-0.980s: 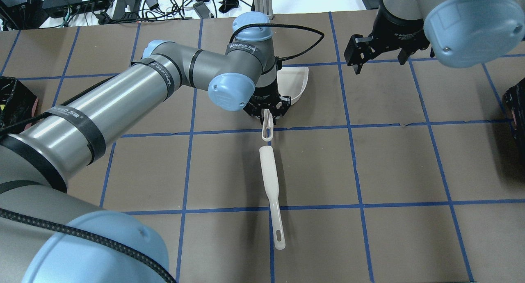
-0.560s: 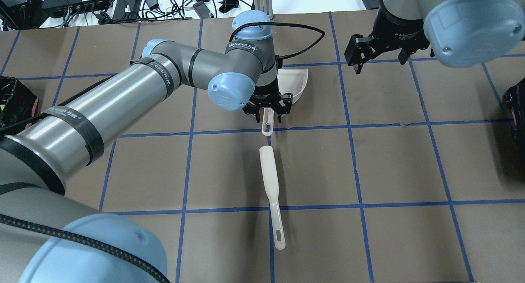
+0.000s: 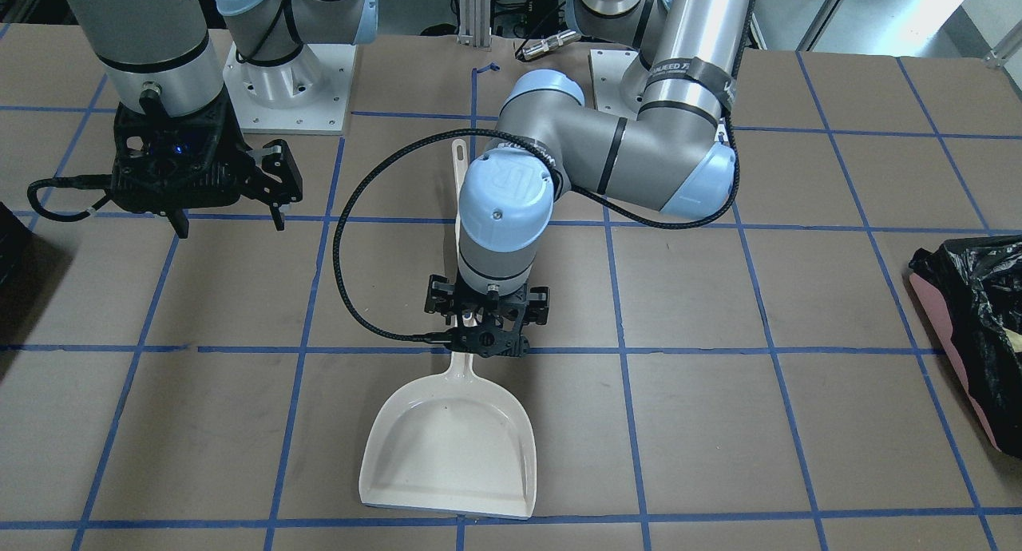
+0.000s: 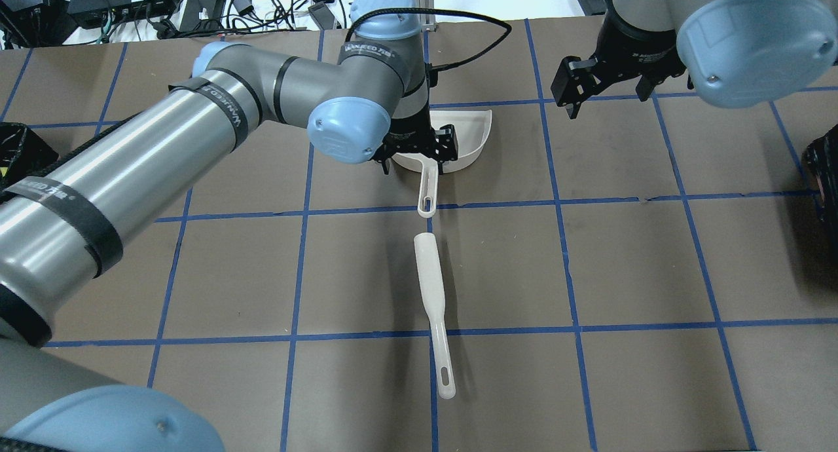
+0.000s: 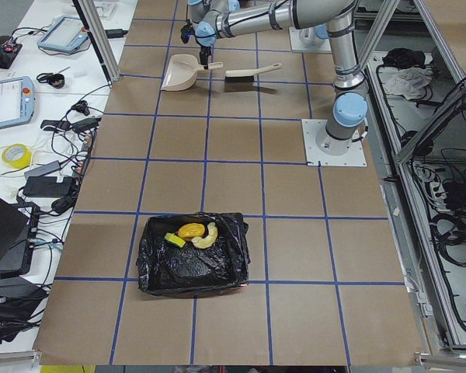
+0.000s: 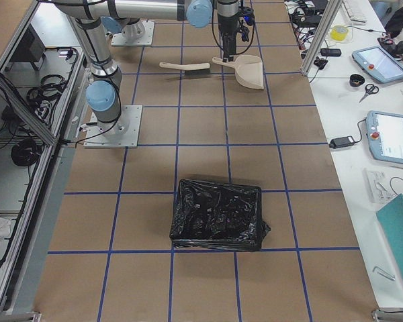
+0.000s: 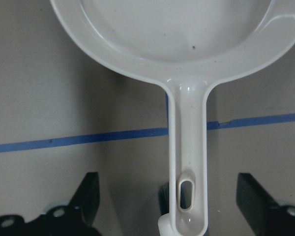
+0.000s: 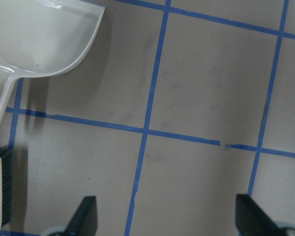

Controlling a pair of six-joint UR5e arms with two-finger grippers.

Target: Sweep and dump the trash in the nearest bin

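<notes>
Between the spread fingers (image 7: 88, 194) of the left gripper (image 7: 169, 194) runs the handle of the white dustpan (image 7: 177, 44), and neither finger touches it. Only the left wrist view shows that gap on both sides. From overhead the gripper's body covers part of the pan, and the handle shows below it. The front-facing view shows the whole pan lying flat on the brown table (image 3: 758, 295) with its open lip toward the camera.

The right gripper (image 8: 171, 216) also has its jaws wide apart, with only bare table and blue tape lines between them. Its wrist view catches a corner of the dustpan and a sliver of the brush at the frame's left edge. Overhead, the white brush (image 4: 430, 288) lies in line with the dustpan handle, just short of touching it.

The trash (image 5: 193, 233) shows best in the left side view. The amber lump, the curved golden-brown piece and the yellow-green sponge lie together inside the black-lined bin (image 5: 159, 268) at the table's end on the robot's left. That is well apart from both grippers, and the left one sits small at the far end of that view.

The right side view shows a second bin (image 6: 218, 215) lined in black, standing at the table's other end.
</notes>
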